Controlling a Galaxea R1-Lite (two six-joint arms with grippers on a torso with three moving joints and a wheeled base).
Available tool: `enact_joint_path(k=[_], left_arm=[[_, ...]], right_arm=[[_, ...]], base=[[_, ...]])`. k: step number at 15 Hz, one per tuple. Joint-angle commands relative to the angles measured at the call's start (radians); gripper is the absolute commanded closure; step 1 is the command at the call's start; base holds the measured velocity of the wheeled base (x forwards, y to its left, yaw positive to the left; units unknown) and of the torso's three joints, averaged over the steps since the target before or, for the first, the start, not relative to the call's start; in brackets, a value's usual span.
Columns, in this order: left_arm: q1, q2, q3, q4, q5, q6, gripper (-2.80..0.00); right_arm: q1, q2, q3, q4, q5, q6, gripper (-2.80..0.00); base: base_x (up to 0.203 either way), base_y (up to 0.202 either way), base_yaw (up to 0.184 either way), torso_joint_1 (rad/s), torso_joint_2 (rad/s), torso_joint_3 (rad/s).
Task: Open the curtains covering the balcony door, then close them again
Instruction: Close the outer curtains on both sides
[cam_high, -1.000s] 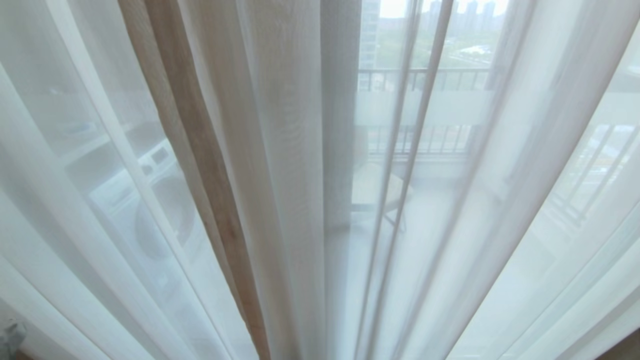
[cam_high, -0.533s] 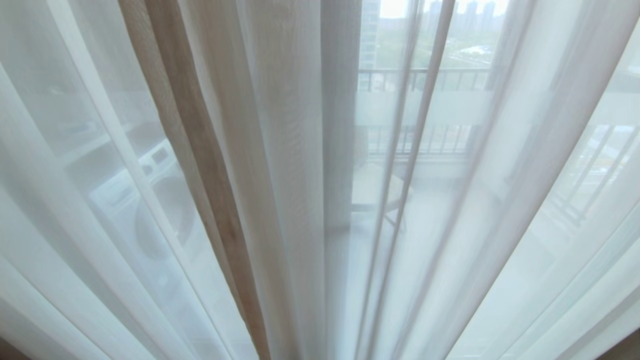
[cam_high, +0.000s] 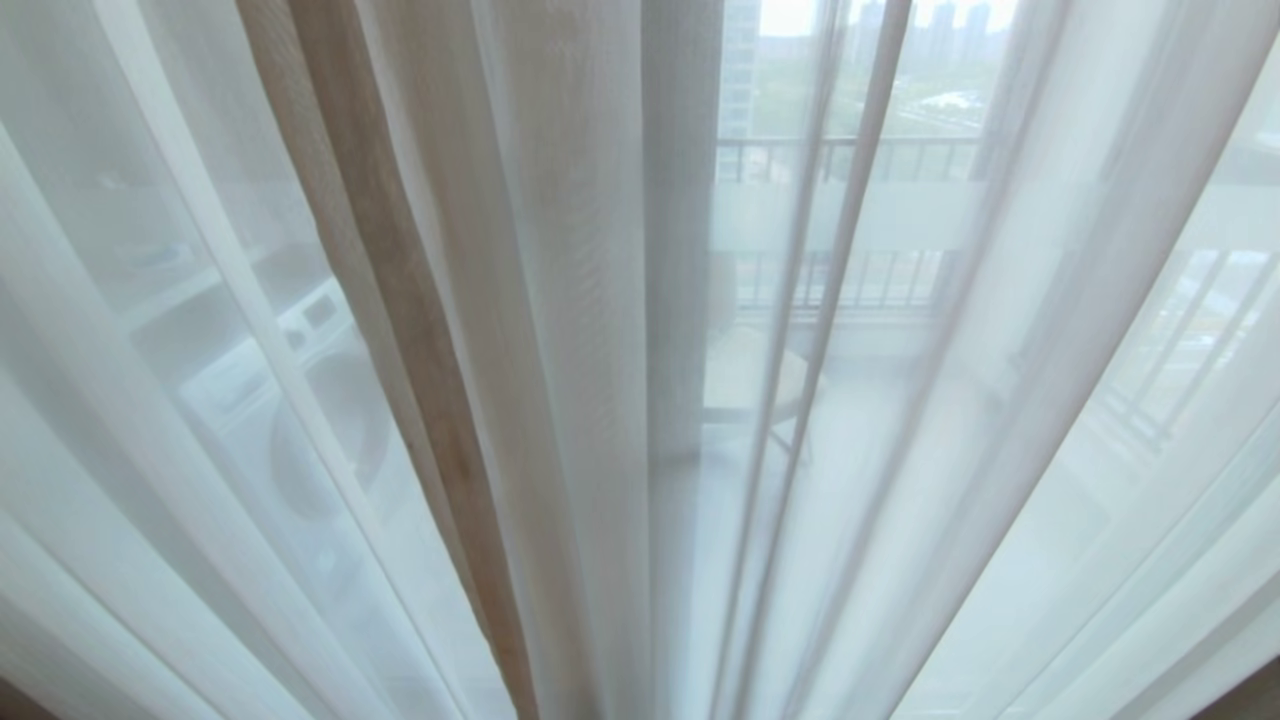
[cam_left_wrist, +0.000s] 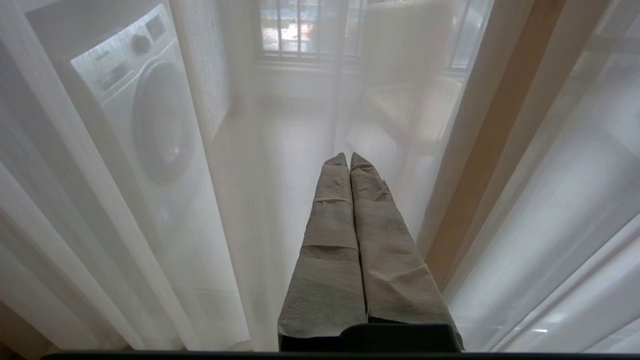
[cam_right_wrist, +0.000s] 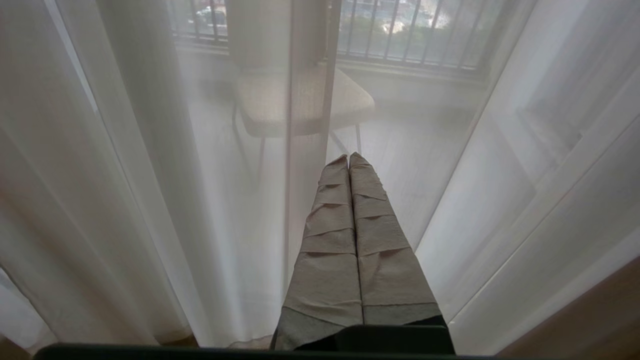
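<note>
Curtains drawn across the whole view, both grippers pressed together and empty.

From the head camera I see only the curtains (cam_high: 560, 330): sheer white folds from edge to edge, with one beige fold (cam_high: 400, 300) running down left of centre. Through the sheer I can make out a washer (cam_high: 300, 400) on the left, a chair (cam_high: 750, 380) in the middle and a railing (cam_high: 850, 160) beyond. Neither arm shows in the head view. On the wrist cameras, my left gripper (cam_left_wrist: 349, 157) and right gripper (cam_right_wrist: 348, 157) each point at the sheer, taped fingers (cam_left_wrist: 330, 225) together, gripping nothing. I cannot tell whether either tip touches the cloth.
</note>
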Motion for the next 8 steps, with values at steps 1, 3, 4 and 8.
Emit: enact_joint_path(k=[1,3,4,8], left_arm=[[0.0,-0.003,0.0,0.0,0.001,0.0,0.0],[0.0,-0.003,0.0,-0.002,0.001,0.002,0.0],[0.0,-0.003,0.0,-0.002,0.002,0.002,0.0],[0.0,-0.003,0.002,-0.003,0.003,0.002,0.0]], right_arm=[[0.0,0.0,0.0,0.0,0.001,-0.001,0.0],[0.0,0.0,0.0,0.0,0.001,-0.001,0.0],[0.0,0.0,0.0,0.0,0.001,-0.001,0.0],[0.0,0.0,0.0,0.0,0.001,-0.001,0.0]], base=[[0.0,0.0,0.0,0.0,0.0,0.0],[0.0,0.0,0.0,0.0,0.0,0.0],[0.0,0.0,0.0,0.0,0.0,0.0],[0.0,0.0,0.0,0.0,0.0,0.0]])
